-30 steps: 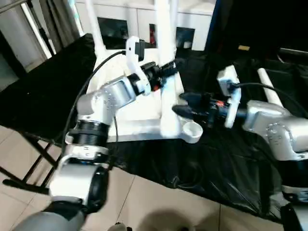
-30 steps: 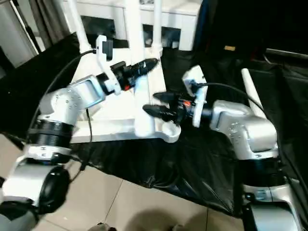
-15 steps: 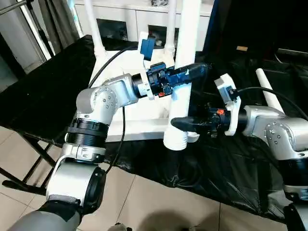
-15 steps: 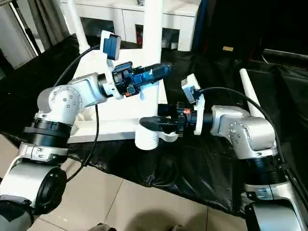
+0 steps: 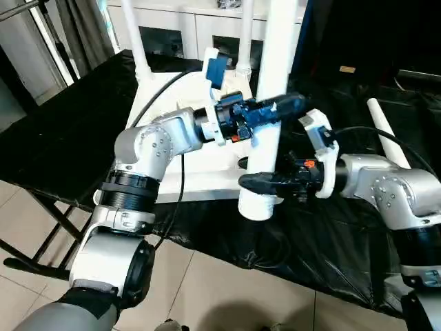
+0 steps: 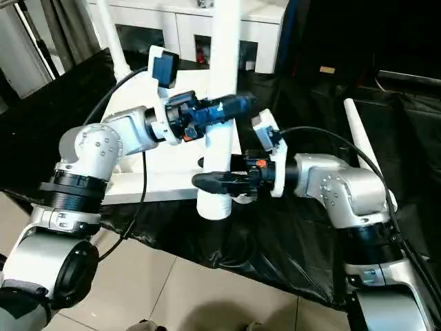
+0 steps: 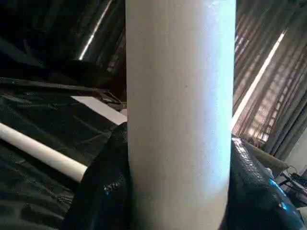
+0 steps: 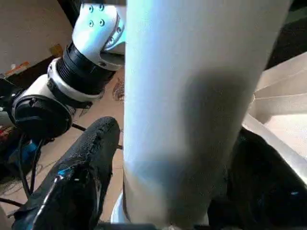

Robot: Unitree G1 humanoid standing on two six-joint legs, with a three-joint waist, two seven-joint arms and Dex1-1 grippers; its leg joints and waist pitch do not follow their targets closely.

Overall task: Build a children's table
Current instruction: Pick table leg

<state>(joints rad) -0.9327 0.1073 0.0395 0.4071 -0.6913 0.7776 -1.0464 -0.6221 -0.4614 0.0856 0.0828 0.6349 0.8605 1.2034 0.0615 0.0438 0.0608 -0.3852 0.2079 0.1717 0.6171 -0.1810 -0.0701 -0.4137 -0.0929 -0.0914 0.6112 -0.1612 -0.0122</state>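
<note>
The upturned white tabletop (image 5: 200,169) lies ribbed side up across the middle of the head views, on a table draped in black cloth (image 5: 62,131). Two tubular legs already stand in its far sockets at the upper centre (image 5: 135,41) and (image 5: 245,34). A spare leg (image 5: 387,134) lies on the cloth at the right of the frame.

The leg in hand (image 5: 270,103) runs from the top edge down through the centre, tilted slightly, with its ribbed lower end hanging at the tabletop's near right corner. The corner socket is hidden behind that end, so I cannot tell whether the tip is over it or beside it.

The left gripper (image 5: 272,110) is clamped around the leg at mid height. In the left wrist view its black fingers (image 7: 103,187) press against both sides of the tube. The right gripper (image 5: 258,183) is lower, near the ribbed end, and its fingers (image 8: 81,177) straddle the tube with a visible gap on at least one side, so it guides more than it holds.

The main risk, as I judge it, is the tilt. Pushed down at this angle, the ribbed end could catch on the socket rim and jam, or skid off onto the cloth. The light plastic tabletop is not pinned and could slide or tip toward the table's near edge. A smooth tube could also slip through the left gripper's hold under a downward push.
</note>
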